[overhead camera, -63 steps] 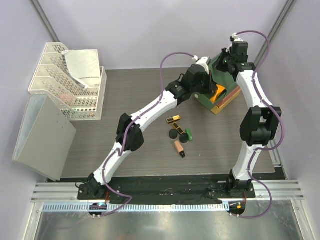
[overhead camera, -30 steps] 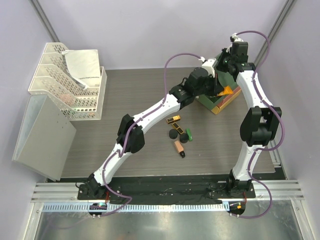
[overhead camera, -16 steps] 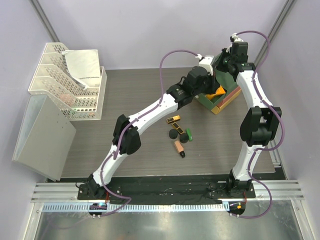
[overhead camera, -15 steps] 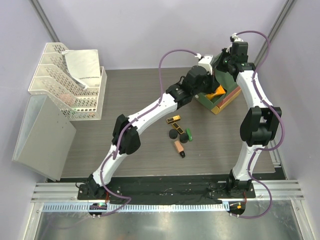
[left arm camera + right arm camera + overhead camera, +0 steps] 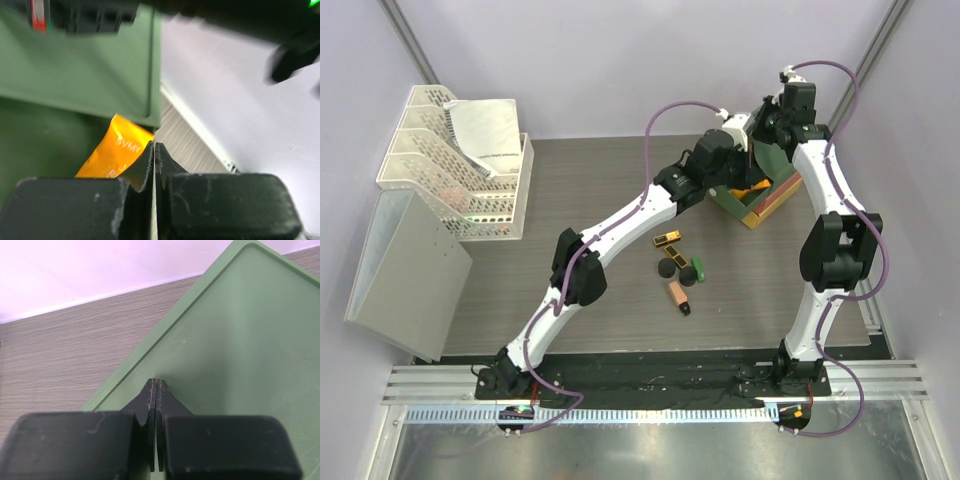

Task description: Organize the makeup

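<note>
The orange tube (image 5: 753, 187) lies in the pulled-out green drawer of the stacked drawer box (image 5: 782, 165). My left gripper (image 5: 742, 165) hovers over that drawer, shut and empty. In the left wrist view the orange tube (image 5: 116, 152) shows just left of the closed gripper (image 5: 154, 150). My right gripper (image 5: 156, 383) is shut, its tips resting on the box's green top (image 5: 240, 340). On the table lie two black-gold sticks (image 5: 667, 238) (image 5: 673, 254), two black round compacts (image 5: 666, 268) (image 5: 686, 276), a green tube (image 5: 698, 268) and a peach bottle with black cap (image 5: 677, 296).
White mesh file trays (image 5: 450, 165) holding paper stand at the back left, with a grey box (image 5: 405, 270) in front of them. The grey walls close in behind and to the right of the drawer box.
The orange tube has shifted in the open drawer. My left wrist has shifted slightly above it. The right arm has stayed still.
</note>
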You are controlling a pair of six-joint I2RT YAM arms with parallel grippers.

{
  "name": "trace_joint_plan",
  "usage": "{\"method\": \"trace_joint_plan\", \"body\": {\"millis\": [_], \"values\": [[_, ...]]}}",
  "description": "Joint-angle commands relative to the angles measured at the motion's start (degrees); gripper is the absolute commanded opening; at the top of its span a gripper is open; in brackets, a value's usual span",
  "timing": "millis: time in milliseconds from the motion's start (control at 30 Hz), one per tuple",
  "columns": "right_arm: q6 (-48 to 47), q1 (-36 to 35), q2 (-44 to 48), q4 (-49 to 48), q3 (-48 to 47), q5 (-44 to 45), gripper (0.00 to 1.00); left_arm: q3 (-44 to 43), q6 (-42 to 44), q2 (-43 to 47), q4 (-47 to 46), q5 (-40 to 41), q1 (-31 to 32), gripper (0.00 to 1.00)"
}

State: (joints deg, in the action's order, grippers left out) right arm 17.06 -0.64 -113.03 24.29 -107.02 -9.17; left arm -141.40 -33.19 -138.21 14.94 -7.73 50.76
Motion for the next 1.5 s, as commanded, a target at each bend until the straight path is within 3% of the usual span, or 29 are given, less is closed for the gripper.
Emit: {"method": "trace_joint_plan", "body": {"millis": [0,267,467,667,767,867,900,967,1033,1167,1267,1467], "values": [[-2.47,-0.32,-7.82,21.67,5.60,2.05,0.01,-1.85,0.75,-0.65,4.03,0.51,0.13,0.00],[-2.47,-0.41,-7.99,21.76,5.51,2.14,0.01,-3.00,3.48,-2.32,8.61,7.28,0.30,0.00],[-2.38,-0.41,-7.73,21.67,5.86,2.14,0.01,-2.04,4.71,-0.57,5.29,8.61,0.30,0.00],[-2.47,-0.41,-7.47,21.67,6.04,2.40,0.01,6.92,6.29,8.74,-3.59,8.87,-0.40,0.00],[-2.47,-0.41,-7.46,21.76,5.95,2.40,0.01,9.81,6.82,12.96,-2.90,7.99,-1.63,0.01],[-2.56,-0.41,-7.55,21.76,5.69,2.40,0.01,17.70,6.47,19.11,-1.85,5.82,-3.39,0.24],[-2.56,-0.41,-7.55,21.76,5.60,2.49,0.01,19.74,6.30,20.86,-0.54,5.71,-3.82,0.41],[-2.65,-0.41,-7.55,21.67,5.51,2.58,0.01,24.91,5.86,24.89,6.45,6.92,-4.97,0.58],[-2.65,-0.41,-7.46,21.67,5.51,2.75,0.01,27.92,4.19,27.11,14.80,7.37,-5.58,0.67],[-2.73,-0.41,-7.73,21.76,5.42,2.75,0.01,40.19,0.51,33.16,21.97,5.97,-5.94,0.86],[-2.82,-0.41,-8.08,21.67,5.42,2.75,0.01,48.31,-3.10,36.25,23.64,2.29,-6.03,0.95],[-2.82,-0.41,-8.52,21.67,5.86,2.49,0.01,52.98,-5.83,32.67,28.21,-8.08,-6.29,0.97]]}}
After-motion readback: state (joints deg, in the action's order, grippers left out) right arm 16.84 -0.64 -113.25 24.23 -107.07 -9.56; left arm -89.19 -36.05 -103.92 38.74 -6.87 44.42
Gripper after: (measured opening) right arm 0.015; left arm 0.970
